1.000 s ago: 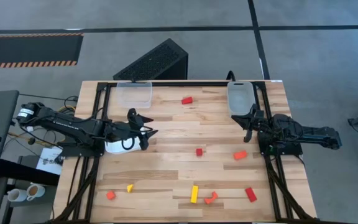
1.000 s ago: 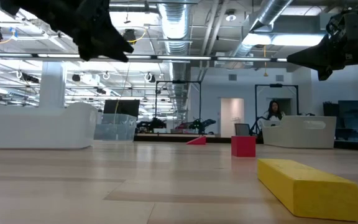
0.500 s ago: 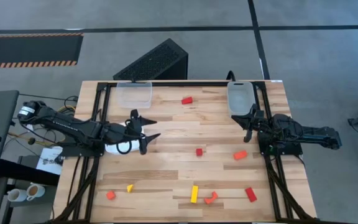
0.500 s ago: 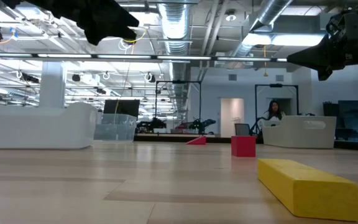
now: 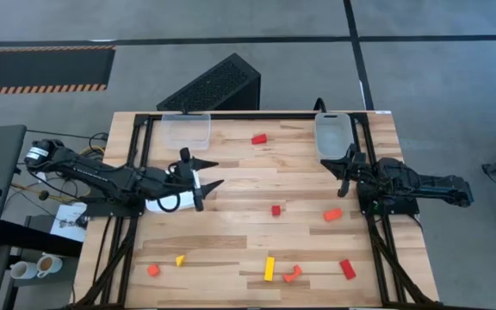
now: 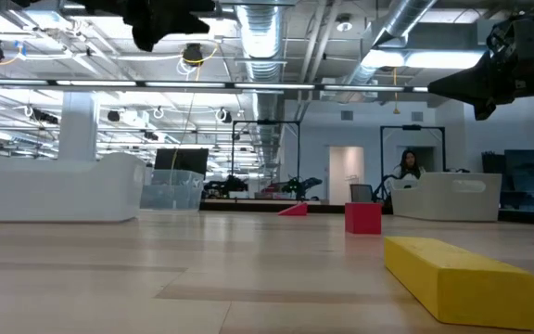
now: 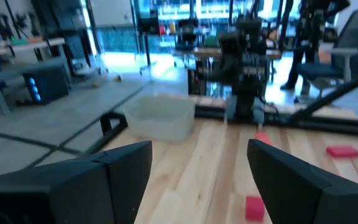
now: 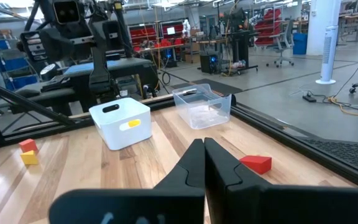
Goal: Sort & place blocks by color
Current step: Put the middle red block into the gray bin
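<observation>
Left tool point(image 5: 207, 173) hangs spread wide and empty above the table point(image 5: 248, 237); right tool point(image 5: 344, 163) pressed together, empty

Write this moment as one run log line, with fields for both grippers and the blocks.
left gripper: open, empty, raised above table left side | right gripper: shut, empty, waiting at right edge | blocks: scattered on table, none held

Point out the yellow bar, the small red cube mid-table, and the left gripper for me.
yellow bar point(image 5: 269, 269), high view, middle of its top face.
red cube point(image 5: 275, 210), high view, centre of its top.
left gripper point(image 5: 211, 174), high view, midway between its open jaws.
</observation>
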